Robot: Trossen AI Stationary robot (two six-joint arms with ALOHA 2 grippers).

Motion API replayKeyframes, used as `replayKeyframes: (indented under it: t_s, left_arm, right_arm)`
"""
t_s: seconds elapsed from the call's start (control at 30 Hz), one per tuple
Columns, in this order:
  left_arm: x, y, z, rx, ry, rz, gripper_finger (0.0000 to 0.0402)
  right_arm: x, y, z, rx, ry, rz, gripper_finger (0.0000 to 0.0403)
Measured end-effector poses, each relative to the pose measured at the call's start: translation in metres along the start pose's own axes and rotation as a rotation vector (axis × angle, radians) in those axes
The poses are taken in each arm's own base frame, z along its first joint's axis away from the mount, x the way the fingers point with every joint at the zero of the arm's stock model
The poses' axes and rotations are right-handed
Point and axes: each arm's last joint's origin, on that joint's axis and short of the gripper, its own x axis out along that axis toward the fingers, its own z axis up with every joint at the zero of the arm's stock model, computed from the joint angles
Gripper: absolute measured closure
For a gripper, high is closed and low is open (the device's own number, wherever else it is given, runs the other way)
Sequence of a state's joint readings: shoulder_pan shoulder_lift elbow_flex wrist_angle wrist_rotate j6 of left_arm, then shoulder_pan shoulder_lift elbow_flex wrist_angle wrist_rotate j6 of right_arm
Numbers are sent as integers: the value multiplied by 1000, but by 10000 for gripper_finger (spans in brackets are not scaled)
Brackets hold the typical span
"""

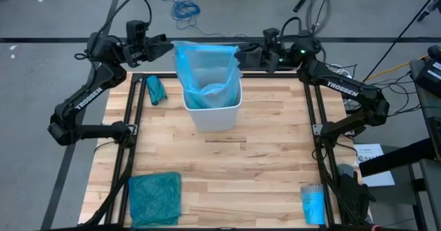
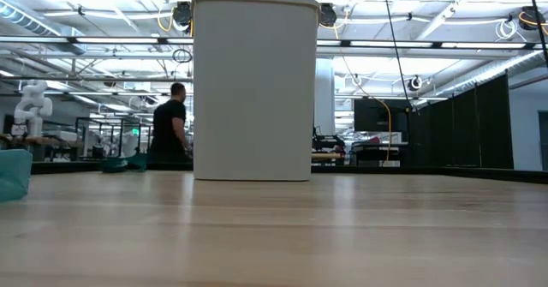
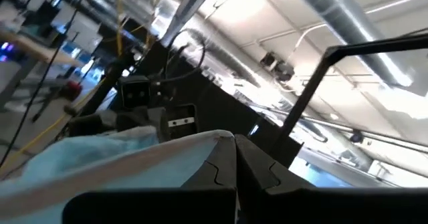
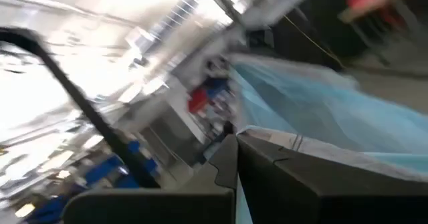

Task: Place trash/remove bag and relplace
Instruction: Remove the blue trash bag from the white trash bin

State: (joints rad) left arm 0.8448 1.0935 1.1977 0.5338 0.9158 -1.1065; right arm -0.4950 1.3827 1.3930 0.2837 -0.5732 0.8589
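The bag [image 1: 205,69], thin light-blue plastic, stands stretched open above the white bin [image 1: 213,112], and its lower part hangs down inside the bin. My left gripper [image 1: 170,46] is shut on the bag's rim at the left. My right gripper [image 1: 241,52] is shut on the rim at the right. Both grippers are above the bin's far side. In the low view the bin [image 2: 255,86] stands on the table and the grippers are out of the picture, above its top edge. The trash does not show in any view. My left gripper pinches the bag's top rim at its left corner [image 3: 200,144] between the two shut fingers. It comes in about level from the table's left. The rim is lifted above the bin and drawn across toward the other gripper. How many layers it holds, I cannot tell. My right gripper pinches the bag's top rim at its right corner [image 4: 267,134] between the shut fingers, coming in about level from the table's right. The plastic spreads away from the fingers [image 4: 281,164]. The rim is held above the bin, with the bag's lower part inside it.
A small teal-green bag [image 1: 156,89] lies left of the bin. A larger teal-green one [image 1: 155,196] lies at the near left. A bright-blue roll [image 1: 313,205] lies at the near right. A person [image 2: 169,128] stands in the room beyond the table.
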Motion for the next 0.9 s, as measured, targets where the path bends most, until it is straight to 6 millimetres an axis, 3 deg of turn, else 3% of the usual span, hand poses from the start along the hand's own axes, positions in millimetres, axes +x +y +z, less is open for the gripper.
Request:
replayKeyframes:
  t_s: [0.13,0.23,0.43,0.9]
  left_arm:
    - [3,14,-12,-63,42,91,402]
    - [4,21,-19,-107,74,146,402]
    - [5,19,-20,-113,71,147,402]
    - [5,18,-22,-130,124,111,400]
  right_arm:
    - [-1,-11,-10,18,91,-99,403]
    - [0,-9,-9,-7,95,-60,403]
    - [0,1,-6,-4,93,40,403]
    - [-6,-17,-12,30,177,-101,393]
